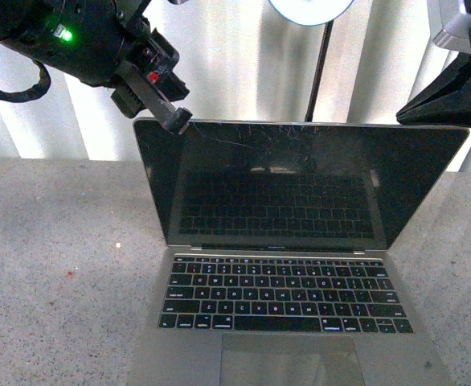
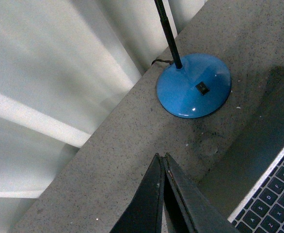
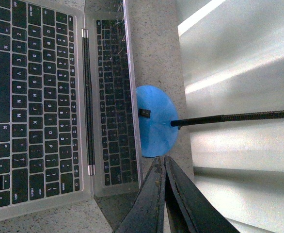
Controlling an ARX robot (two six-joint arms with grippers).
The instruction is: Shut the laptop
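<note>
Where the laptop sat: at 6 o'clock of the front view, on the grey speckled table, with its front edge cut off by the bottom of the picture.
Lid: it stood open and leaned a little forward past upright, its scratched black screen facing me. The keyboard and trackpad lay uncovered.
Lid's top edge: a thin silver line ran from 10 o'clock to 2 o'clock, and both corners were in sight.
Left gripper: mine was at 10 o'clock, fingers pressed flat together with nothing between them. The tips met the top edge just beside its left corner. I could not tell whether they touched it or hung just behind it.
Right gripper: mine was at 2 o'clock, fingers likewise pinched together on nothing. The tip lay just above the top edge near its right corner, and I could not tell whether it made contact.
Lamp: at 12 o'clock behind the lid, a black stem rose from a round blue base. The base stood on the table near the lid's back, apart from it.
Backdrop: white ribbed panels stood at the table's far edge.
Room: the tabletop showed wide at 9 o'clock of the laptop and narrower at 3 o'clock. The space over the keyboard, from hinge to trackpad, lay open.
</note>
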